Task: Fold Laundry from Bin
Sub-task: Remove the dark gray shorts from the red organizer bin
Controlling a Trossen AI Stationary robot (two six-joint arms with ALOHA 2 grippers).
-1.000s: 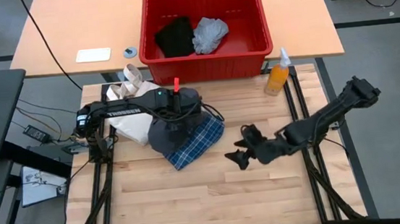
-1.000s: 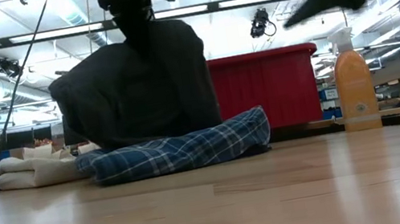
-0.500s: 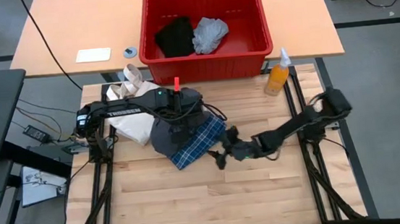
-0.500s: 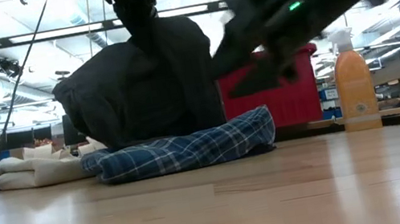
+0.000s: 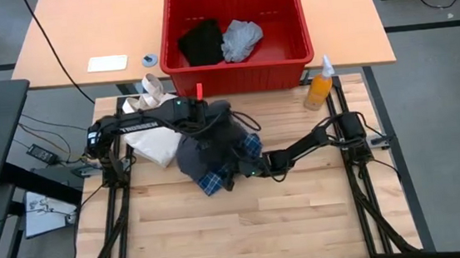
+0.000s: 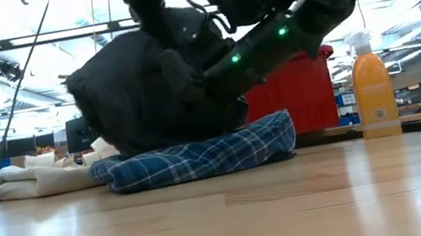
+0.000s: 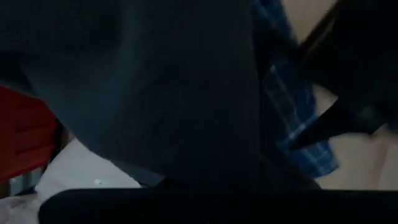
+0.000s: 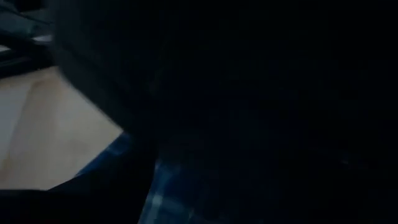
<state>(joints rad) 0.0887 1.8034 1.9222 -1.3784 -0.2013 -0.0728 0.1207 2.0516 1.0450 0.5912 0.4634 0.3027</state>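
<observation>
A dark charcoal-grey garment [image 5: 206, 143] hangs from my left gripper [image 5: 202, 113], which is shut on it above the table's middle left. Its lower part rests on the blue-and-white plaid shirt [image 6: 200, 156], which lies flat on the table. My right gripper [image 5: 235, 173] comes in low from the right. It stands open against the hanging garment's right side [image 6: 177, 72], just above the plaid shirt. The red bin [image 5: 292, 23] at the far edge holds a black piece [image 5: 200, 44] and a light grey piece [image 5: 241, 38]. My left gripper holds the dark garment by its bunched top [image 6: 149, 17], coming from above and pointing steeply down. The fingers themselves are hidden by the cloth and the wrist. The garment hangs below in slack folds, its lower edge [image 6: 172, 142] on the plaid shirt. My right gripper comes nearly level from the table's right, with one finger [image 6: 174, 71] in front of the dark garment's side. I cannot tell whether it touches the cloth.
A cream-white tote bag [image 5: 151, 136] lies left of the garments. An orange spray bottle [image 5: 320, 86] stands at the far right by the bin. Bare wood [image 5: 247, 228] stretches along the table's near side.
My right gripper has swung down from above the table's right side, gone toward the left edge and rolled. It is now low against the hanging dark garment and the plaid shirt. The garment's right side has bulged a little.
</observation>
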